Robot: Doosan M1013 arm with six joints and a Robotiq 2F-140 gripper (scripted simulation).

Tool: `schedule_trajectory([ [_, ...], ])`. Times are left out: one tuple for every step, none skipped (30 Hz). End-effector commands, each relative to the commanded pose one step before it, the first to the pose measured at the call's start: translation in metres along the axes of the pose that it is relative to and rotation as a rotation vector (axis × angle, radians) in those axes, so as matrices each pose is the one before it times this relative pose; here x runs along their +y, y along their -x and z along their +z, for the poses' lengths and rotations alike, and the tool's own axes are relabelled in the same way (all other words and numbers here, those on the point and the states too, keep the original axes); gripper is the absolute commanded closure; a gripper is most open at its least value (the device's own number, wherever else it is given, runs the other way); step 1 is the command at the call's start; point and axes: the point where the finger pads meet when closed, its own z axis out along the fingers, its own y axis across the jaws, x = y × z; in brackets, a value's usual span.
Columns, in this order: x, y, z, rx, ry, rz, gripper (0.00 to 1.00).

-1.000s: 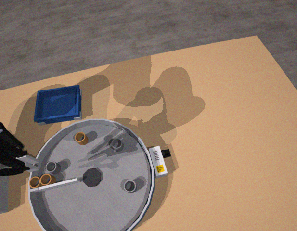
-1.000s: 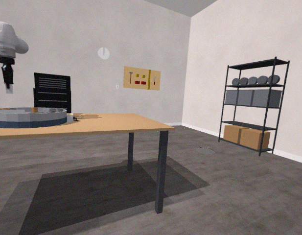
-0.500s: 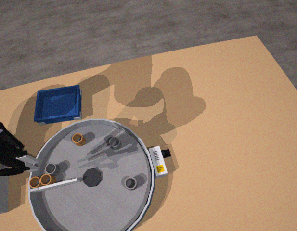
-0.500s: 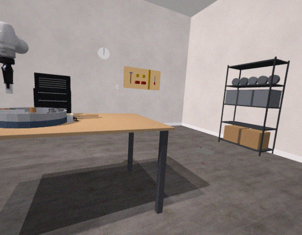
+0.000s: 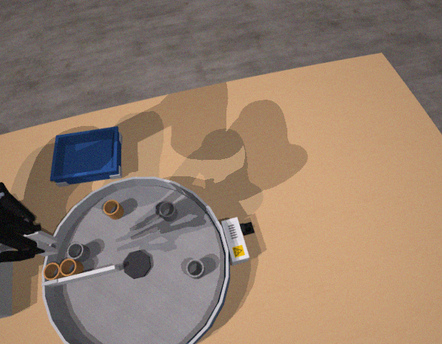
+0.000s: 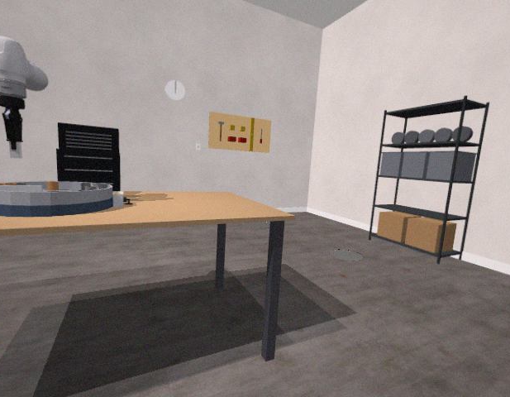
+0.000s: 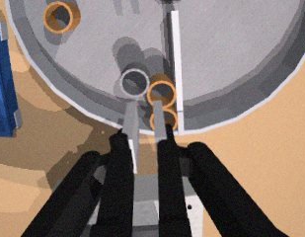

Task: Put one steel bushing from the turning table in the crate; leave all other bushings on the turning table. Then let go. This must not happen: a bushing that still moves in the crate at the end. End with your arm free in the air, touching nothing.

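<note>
The grey turning table (image 5: 139, 314) (image 6: 50, 198) (image 7: 258, 39) carries three steel bushings: one near its left rim (image 5: 69, 251) (image 7: 123, 83), one at the back (image 5: 165, 209) and one at the right (image 5: 195, 268). Three brass bushings are on it too: one at the back left (image 5: 112, 208) (image 7: 47, 18) and two (image 5: 68, 267) (image 5: 51, 271) against the white bar (image 5: 91, 273) (image 7: 176, 59). The blue crate (image 5: 84, 178) (image 7: 2, 86) stands empty behind the table. My gripper (image 5: 52, 245) (image 6: 14, 151) (image 7: 145, 115) hangs high over the table's left rim, fingers nearly together with nothing between them.
A black octagonal hub (image 5: 137, 264) sits at the turning table's centre. A white control box (image 5: 235, 240) is fixed to its right side. A grey block (image 5: 1, 292) stands at the left edge. The wooden table (image 5: 324, 185) runs far to the right.
</note>
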Motion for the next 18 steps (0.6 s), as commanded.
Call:
schedule_trajectory([
  [-0.00003,0.00001,-0.00002,0.0,-0.00016,-0.00002,0.9],
  [0.0,0.0,0.0,0.0,0.0,0.0,0.9],
  [0.0,0.0,0.0,0.0,0.0,0.0,0.9],
  [0.0,0.0,0.0,0.0,0.0,0.0,0.9],
  [0.0,0.0,0.0,0.0,0.0,0.0,0.9],
  [0.0,0.0,0.0,0.0,0.0,0.0,0.9],
  [0.0,0.0,0.0,0.0,0.0,0.0,0.9],
  [0.0,0.0,0.0,0.0,0.0,0.0,0.9],
  [0.0,0.0,0.0,0.0,0.0,0.0,0.9],
  [0.0,0.0,0.0,0.0,0.0,0.0,0.9],
  [0.0,0.0,0.0,0.0,0.0,0.0,0.9],
  [0.0,0.0,0.0,0.0,0.0,0.0,0.9],
  [0.0,0.0,0.0,0.0,0.0,0.0,0.9],
  [0.0,0.0,0.0,0.0,0.0,0.0,0.9],
  [0.0,0.0,0.0,0.0,0.0,0.0,0.9],
  [0.0,0.0,0.0,0.0,0.0,0.0,0.9],
  [0.0,0.0,0.0,0.0,0.0,0.0,0.9],
  [0.0,0.0,0.0,0.0,0.0,0.0,0.9],
])
